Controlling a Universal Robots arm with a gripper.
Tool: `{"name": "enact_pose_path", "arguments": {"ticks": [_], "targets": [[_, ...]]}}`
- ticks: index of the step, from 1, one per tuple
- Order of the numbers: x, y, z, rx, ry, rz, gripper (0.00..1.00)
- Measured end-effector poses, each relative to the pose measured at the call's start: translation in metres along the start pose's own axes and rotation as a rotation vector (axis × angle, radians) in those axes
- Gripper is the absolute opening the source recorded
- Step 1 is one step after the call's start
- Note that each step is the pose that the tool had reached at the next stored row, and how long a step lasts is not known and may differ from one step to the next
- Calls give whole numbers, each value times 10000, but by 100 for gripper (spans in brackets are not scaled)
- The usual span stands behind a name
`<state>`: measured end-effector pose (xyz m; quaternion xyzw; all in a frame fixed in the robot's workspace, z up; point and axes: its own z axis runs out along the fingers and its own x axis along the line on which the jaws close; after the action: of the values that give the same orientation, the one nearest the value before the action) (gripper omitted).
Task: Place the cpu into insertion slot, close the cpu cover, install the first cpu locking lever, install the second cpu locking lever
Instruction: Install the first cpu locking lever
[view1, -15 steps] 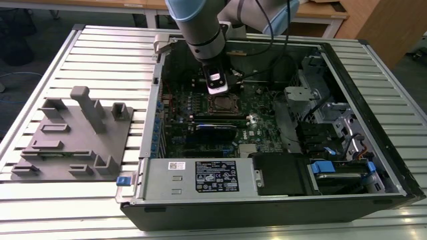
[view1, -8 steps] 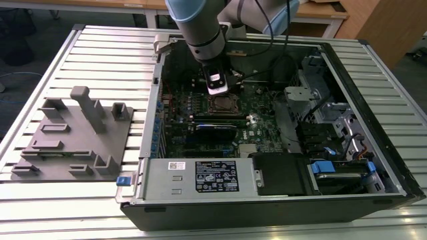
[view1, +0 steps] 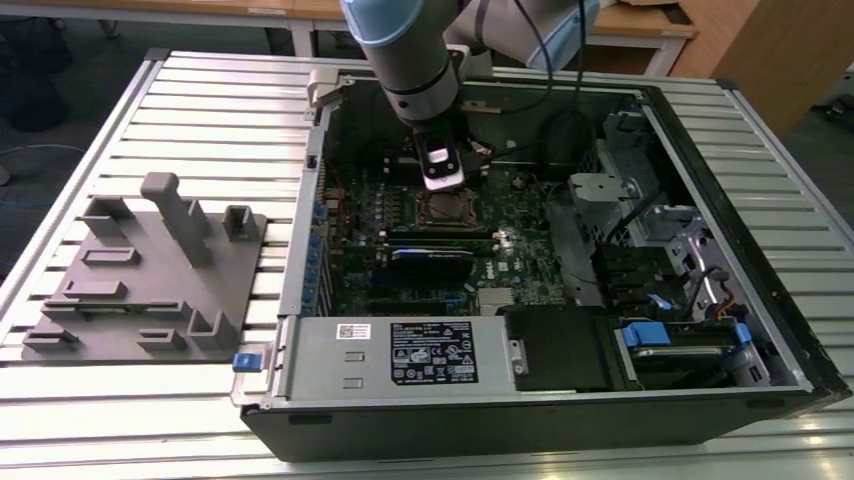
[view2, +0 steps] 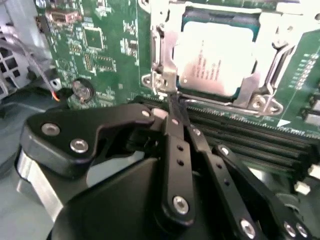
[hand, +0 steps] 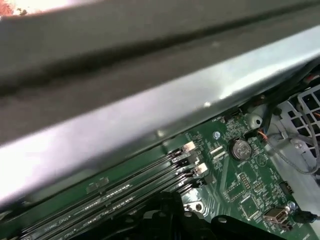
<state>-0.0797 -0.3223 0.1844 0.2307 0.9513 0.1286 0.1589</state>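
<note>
Slatted bench (view1: 200, 110) carried the open case. Cpu (view2: 217, 62) sat in the insertion slot (view2: 165, 30), cover down. Tool (view2: 172, 112) clenched, empty, at a lever; slipping off could scrape the board.

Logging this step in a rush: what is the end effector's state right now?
End effector: shut, holding nothing, tips beside the metal cover over the chip.
</note>
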Motion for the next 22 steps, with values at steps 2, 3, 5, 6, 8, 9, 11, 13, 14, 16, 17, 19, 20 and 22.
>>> {"name": "enact_pose_path", "arguments": {"ticks": [2,3,5,6,8,9,11,13,14,16,17,19,20,22], "targets": [[-3,2,-4,-22,21,14,10],[-5,5,-12,-24,33,19,10],[-15,18,-49,-22,59,27,10],[-21,26,-71,-21,68,30,10],[-34,44,-122,-19,80,34,10],[-43,55,-154,-21,83,35,10],[-75,96,-275,-21,87,38,10],[-76,99,-279,-25,85,39,10],[-77,99,-281,-25,85,39,10],[-78,100,-282,-4,117,44,10],[-79,100,-281,79,239,65,10],[-81,100,-277,295,525,110,10],[-82,101,-276,411,665,129,10],[-85,102,-272,652,960,169,10]]}}
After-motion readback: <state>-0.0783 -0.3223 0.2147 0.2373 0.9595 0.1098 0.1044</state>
